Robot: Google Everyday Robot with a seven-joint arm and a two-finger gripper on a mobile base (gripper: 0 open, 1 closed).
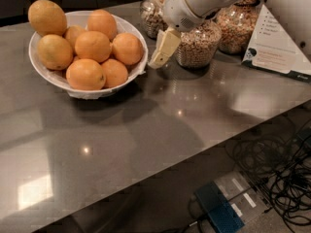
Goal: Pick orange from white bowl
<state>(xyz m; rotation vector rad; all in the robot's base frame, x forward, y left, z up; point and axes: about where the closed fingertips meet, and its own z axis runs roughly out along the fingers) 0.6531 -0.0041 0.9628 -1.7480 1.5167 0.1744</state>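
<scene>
The white bowl [73, 86] stands at the back left of the grey counter, a crinkled white liner at its rim. It holds several fruits. Deep-orange round ones fill the middle and front, such as the orange [85, 74] at the front and another orange [127, 48] at the right. Paler yellow-orange oval fruits [47, 17] sit at the left and top. My gripper [163, 50] hangs from the white arm just right of the bowl's rim, above the counter, its cream fingers pointing down-left. It holds nothing.
Glass jars of cereal [197, 45] stand behind the gripper, more to the right [235, 25]. A white printed card [277, 47] leans at the far right. The counter's front edge runs diagonally; cables [277, 169] and a blue box [218, 210] lie on the floor below.
</scene>
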